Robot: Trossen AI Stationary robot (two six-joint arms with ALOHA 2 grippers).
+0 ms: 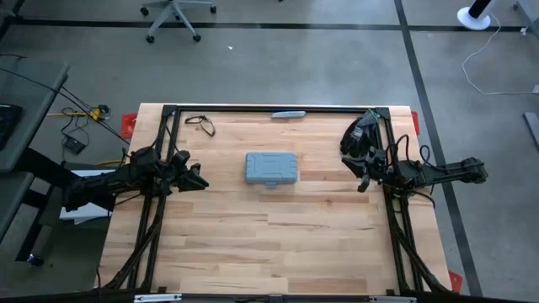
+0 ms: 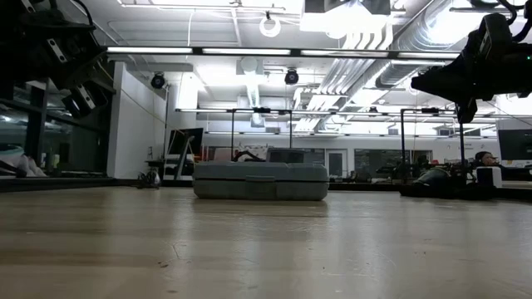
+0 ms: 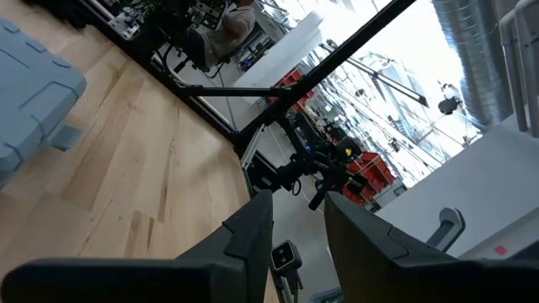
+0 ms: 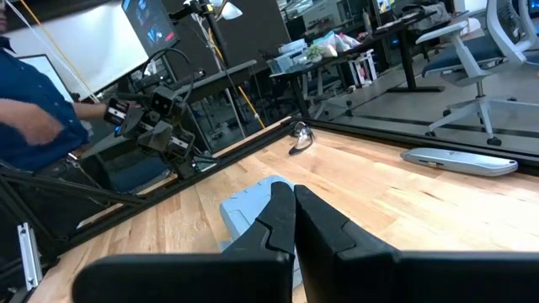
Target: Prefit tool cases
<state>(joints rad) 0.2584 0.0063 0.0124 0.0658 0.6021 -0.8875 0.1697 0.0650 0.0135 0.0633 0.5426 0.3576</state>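
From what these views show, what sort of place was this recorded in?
Most likely a robotics lab or workshop in an open office space. A wooden table sits in a black frame on a concrete floor, office chairs and desks stand beyond, and exposed ceiling ducts run overhead. A blue-grey tool case lies mid-table.

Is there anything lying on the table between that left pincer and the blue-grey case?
No. In the high view only bare wooden table lies between the left pincer and the tool case.
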